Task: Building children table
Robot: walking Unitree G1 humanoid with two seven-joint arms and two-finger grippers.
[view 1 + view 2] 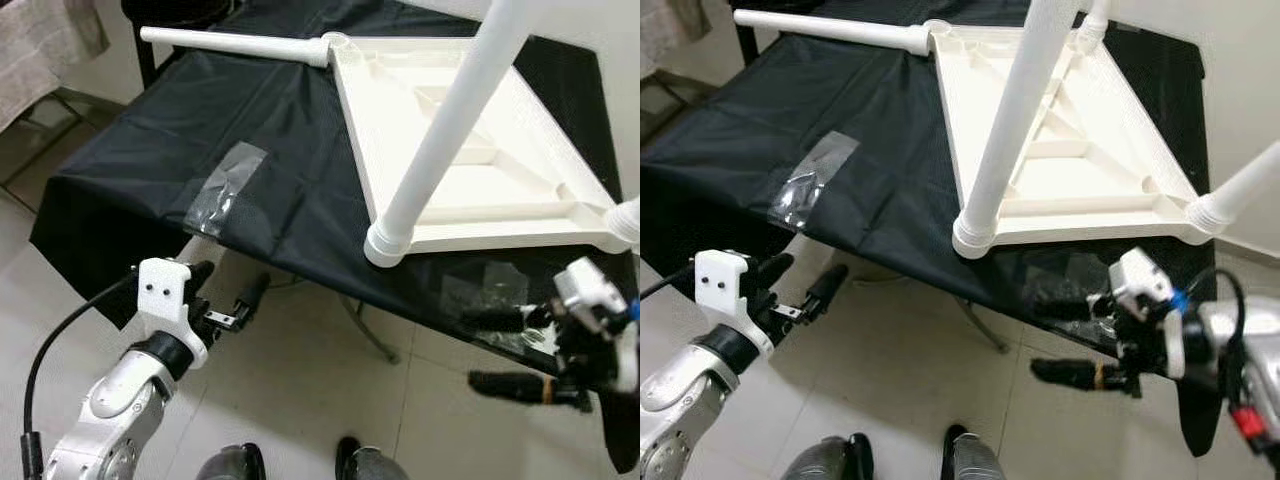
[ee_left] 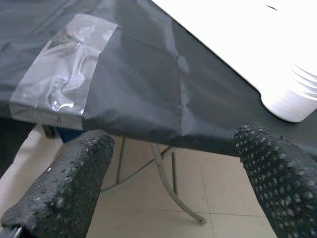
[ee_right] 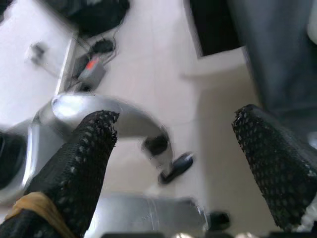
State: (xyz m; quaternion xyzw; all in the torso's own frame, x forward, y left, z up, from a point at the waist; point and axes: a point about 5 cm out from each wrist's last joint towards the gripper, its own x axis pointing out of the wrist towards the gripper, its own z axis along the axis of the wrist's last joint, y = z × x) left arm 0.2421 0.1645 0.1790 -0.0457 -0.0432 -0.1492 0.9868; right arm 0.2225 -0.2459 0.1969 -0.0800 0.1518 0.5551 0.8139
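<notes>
A white children's table top [image 1: 470, 190] lies upside down on a black-covered table [image 1: 280, 120]. One white leg [image 1: 450, 130] stands screwed into its near corner. Another leg [image 1: 230, 42] juts sideways from the far left corner, and a third leg [image 1: 1240, 190] rises at the right corner. My left gripper [image 1: 228, 290] is open, low in front of the black table's near edge, holding nothing. My right gripper [image 1: 500, 352] is open below the near right edge, also holding nothing. In the left wrist view the fingers [image 2: 64, 188] frame the cloth edge and the leg's base [image 2: 292, 99].
A strip of clear tape is stuck on the cloth near the left front edge, and a second clear strip [image 1: 485, 285] sits at the front right. The folding table's metal legs [image 1: 365, 335] stand on the tiled floor. My feet [image 1: 235, 462] are close below.
</notes>
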